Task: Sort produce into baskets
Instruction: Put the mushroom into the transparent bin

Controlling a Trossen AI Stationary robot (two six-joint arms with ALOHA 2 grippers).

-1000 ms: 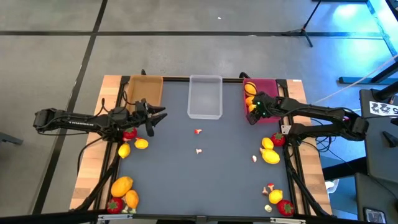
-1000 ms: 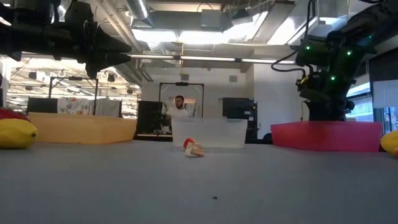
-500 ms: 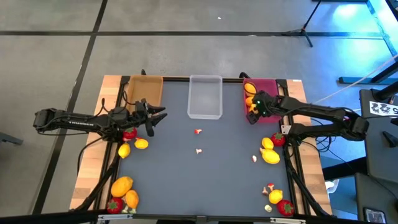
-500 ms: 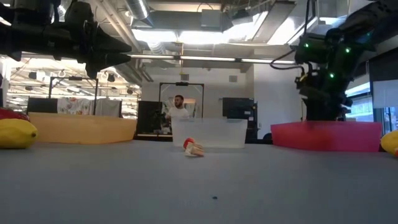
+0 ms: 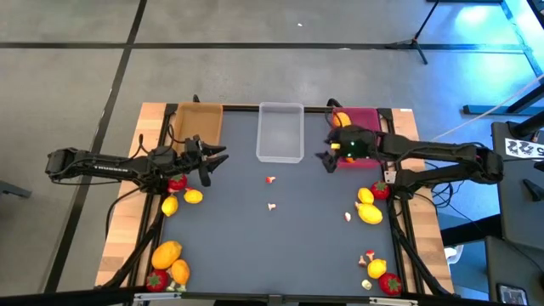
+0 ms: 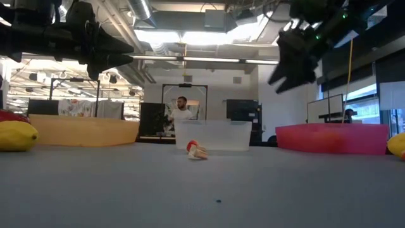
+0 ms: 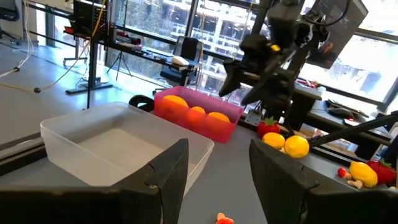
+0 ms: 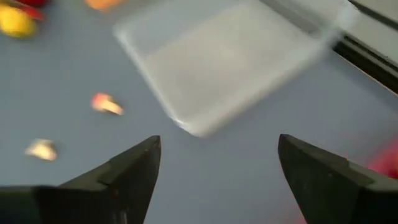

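Three baskets line the table's far edge: tan basket [image 5: 200,121], clear basket [image 5: 280,132], pink basket [image 5: 367,118] holding orange fruits [image 7: 196,115]. Right gripper [image 5: 325,159] hovers between clear and pink baskets, fingers spread wide, empty. Left gripper [image 5: 215,159] waits near the tan basket, fingers parted, empty. Mushroom pieces [image 5: 271,180] lie mid-table.

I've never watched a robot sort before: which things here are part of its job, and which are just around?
Job: fruits, strawberries, mushroom bits; tan basket, clear basket, pink basket; right tool, left tool, both open.
Around: person, tripod.
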